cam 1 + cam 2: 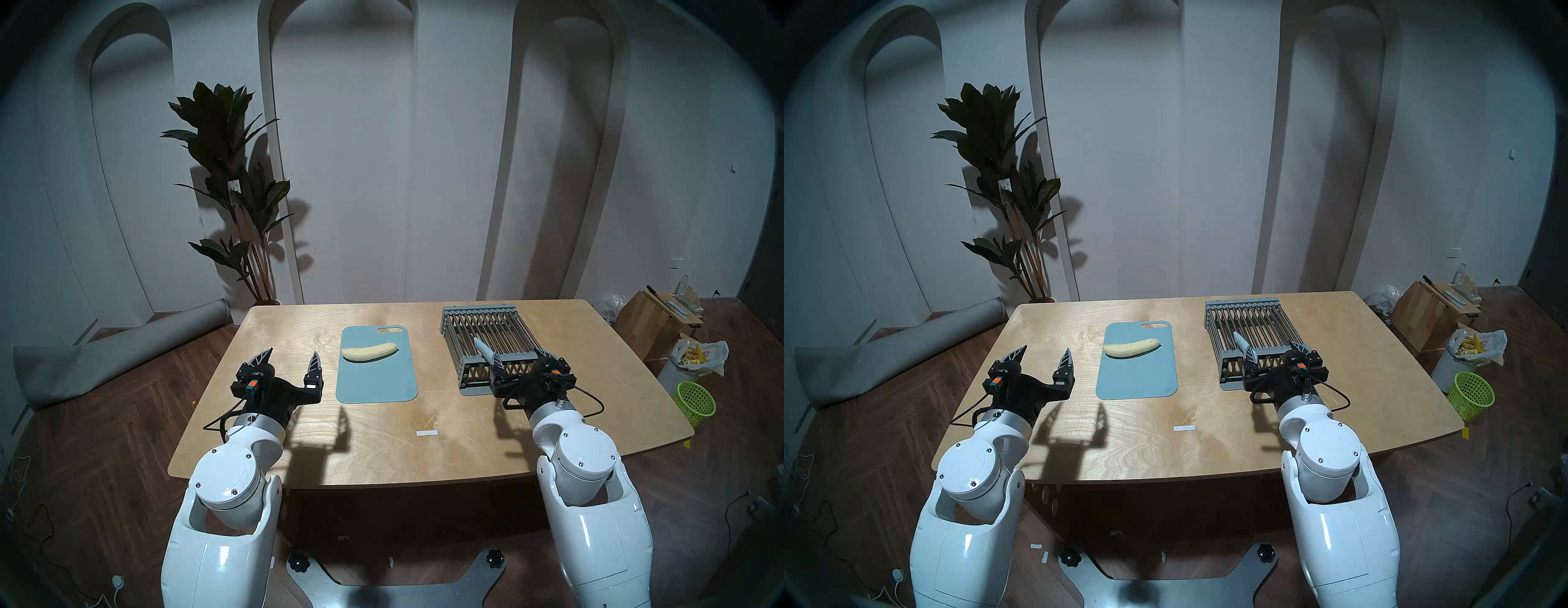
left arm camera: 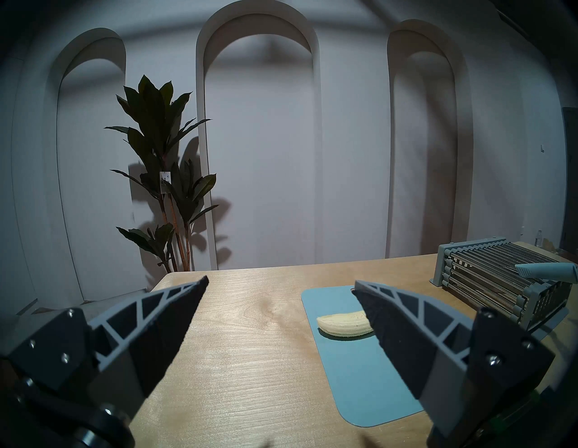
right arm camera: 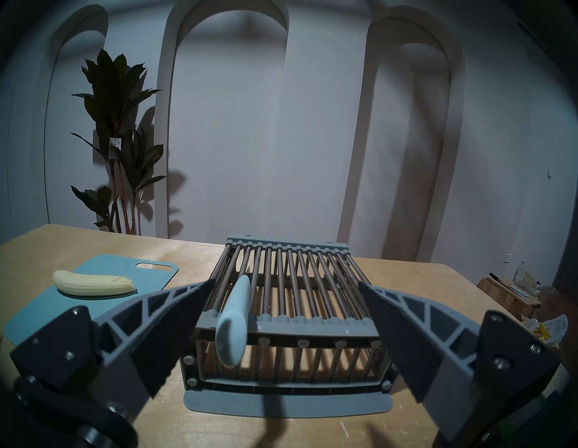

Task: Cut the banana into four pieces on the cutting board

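Nearest the head camera, our two white arms fill the lower corners of the frame, left arm at lower left, right arm at lower right. At the centre lies the banana point(image 1: 370, 352), peeled, whole and pale cream, curved crosswise on the far half of the cutting board point(image 1: 376, 388), a thin blue-grey rectangle on the table point(image 1: 297, 424). We judge the banana soft, light and slightly slippery, easily bruised or squashed, so we would steady it gently near one end, pressing lightly down rather than pinching, away from where the cuts would fall. Moving outward, our left gripper point(image 1: 292, 358) hovers just left of the board, fingers spread wide and empty. To the right of centre sits a grey slatted rack point(image 1: 488, 339) with metal bars, and a knife point(image 3: 233, 325) with a pale blue-grey handle rests on it, handle toward us. Our right gripper point(image 3: 286, 287) hangs just before that rack, fingers also spread wide, holding nothing, the handle between them but untouched. No cut has been made yet. Beyond the table, at upper left, stands a tall potted plant point(image 1: 231, 187).
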Controlling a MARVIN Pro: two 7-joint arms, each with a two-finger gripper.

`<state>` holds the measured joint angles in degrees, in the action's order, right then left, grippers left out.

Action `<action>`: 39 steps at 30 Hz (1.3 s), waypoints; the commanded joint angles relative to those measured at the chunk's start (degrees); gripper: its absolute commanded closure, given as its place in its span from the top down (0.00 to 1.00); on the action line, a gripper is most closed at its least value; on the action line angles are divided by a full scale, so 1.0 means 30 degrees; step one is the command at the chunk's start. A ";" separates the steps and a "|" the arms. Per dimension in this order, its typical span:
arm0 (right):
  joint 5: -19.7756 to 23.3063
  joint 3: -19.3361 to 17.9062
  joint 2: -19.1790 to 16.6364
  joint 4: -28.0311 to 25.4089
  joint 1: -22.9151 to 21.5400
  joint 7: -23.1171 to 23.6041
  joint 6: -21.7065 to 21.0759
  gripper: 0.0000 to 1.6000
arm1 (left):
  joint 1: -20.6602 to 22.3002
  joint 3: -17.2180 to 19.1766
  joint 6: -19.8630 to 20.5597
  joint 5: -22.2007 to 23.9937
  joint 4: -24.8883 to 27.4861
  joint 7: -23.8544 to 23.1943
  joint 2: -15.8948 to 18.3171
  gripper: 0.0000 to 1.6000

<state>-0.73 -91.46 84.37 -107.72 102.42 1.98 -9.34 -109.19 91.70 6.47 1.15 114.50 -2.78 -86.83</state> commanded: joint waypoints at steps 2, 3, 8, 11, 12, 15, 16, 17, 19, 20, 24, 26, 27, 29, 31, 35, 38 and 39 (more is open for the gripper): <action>-0.0172 0.0429 0.0158 0.0354 -0.1359 -0.0094 0.0792 1.00 | 0.0104 0.0008 -0.0071 0.0004 0.0384 0.0022 -0.0018 1.00; -0.0197 0.0479 0.0174 0.0472 -0.1429 -0.0104 0.0851 1.00 | 0.0103 0.0008 -0.0070 0.0003 0.0386 0.0022 -0.0018 1.00; -0.0253 0.0628 0.0321 0.0913 -0.1738 -0.0207 0.0954 1.00 | 0.0101 0.0009 -0.0068 0.0002 0.0389 0.0022 -0.0020 1.00; -0.0206 0.0648 0.0482 0.1252 -0.1895 -0.0392 0.0982 1.00 | 0.0100 0.0009 -0.0066 0.0002 0.0392 0.0022 -0.0020 1.00; -0.0193 0.0658 0.0523 0.1383 -0.1928 -0.0449 0.1027 1.00 | 0.0100 0.0009 -0.0066 0.0002 0.0393 0.0023 -0.0021 1.00; -0.0161 0.0708 0.0584 0.1709 -0.1993 -0.0547 0.1209 1.00 | 0.0099 0.0009 -0.0064 0.0002 0.0395 0.0023 -0.0021 1.00; -0.0167 0.0738 0.0609 0.1734 -0.1990 -0.0581 0.1231 1.00 | 0.0098 0.0009 -0.0064 0.0001 0.0395 0.0023 -0.0021 1.00; -0.0182 0.0775 0.0633 0.1741 -0.1982 -0.0626 0.1254 1.00 | 0.0099 0.0009 -0.0064 0.0002 0.0395 0.0023 -0.0021 1.00; -0.0190 0.0856 0.0662 0.1736 -0.1952 -0.0704 0.1276 1.00 | 0.0099 0.0009 -0.0065 0.0002 0.0394 0.0023 -0.0021 1.00; -0.0195 0.0896 0.0677 0.1734 -0.1933 -0.0736 0.1274 1.00 | 0.0099 0.0009 -0.0065 0.0001 0.0394 0.0023 -0.0021 1.00; -0.0161 0.1042 0.0712 0.1887 -0.1893 -0.0821 0.1258 1.00 | 0.0097 0.0009 -0.0063 0.0001 0.0397 0.0023 -0.0022 1.00; -0.0101 0.1063 0.0764 0.2015 -0.1951 -0.0899 0.1274 1.00 | 0.0097 0.0009 -0.0062 0.0001 0.0397 0.0023 -0.0022 1.00; 0.0067 0.1003 0.0941 0.2093 -0.2038 -0.1008 0.1119 1.00 | 0.0097 0.0009 -0.0063 0.0001 0.0397 0.0023 -0.0022 1.00; 0.0612 0.0702 0.1621 0.2240 -0.2355 -0.1513 0.0168 1.00 | 0.0100 0.0009 -0.0066 0.0001 0.0392 0.0021 -0.0021 1.00; 0.0426 0.0735 0.1733 0.2415 -0.2686 -0.1948 -0.0338 1.00 | 0.0101 0.0010 -0.0067 0.0001 0.0389 0.0020 -0.0021 1.00; -0.0357 0.1259 0.1244 0.2144 -0.3112 -0.2140 -0.0897 1.00 | 0.0105 0.0010 -0.0071 0.0001 0.0382 0.0017 -0.0021 1.00; -0.0509 0.1456 0.1142 0.1896 -0.3305 -0.2264 -0.1714 1.00 | 0.0107 0.0010 -0.0072 0.0001 0.0378 0.0016 -0.0021 1.00; -0.0519 0.1485 0.1135 0.1817 -0.3366 -0.2280 -0.2117 1.00 | 0.0106 0.0010 -0.0072 0.0001 0.0379 0.0016 -0.0021 1.00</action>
<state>-0.53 -88.24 87.72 -99.89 95.29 -4.00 -12.03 -109.21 91.71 6.48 1.13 114.50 -2.80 -86.84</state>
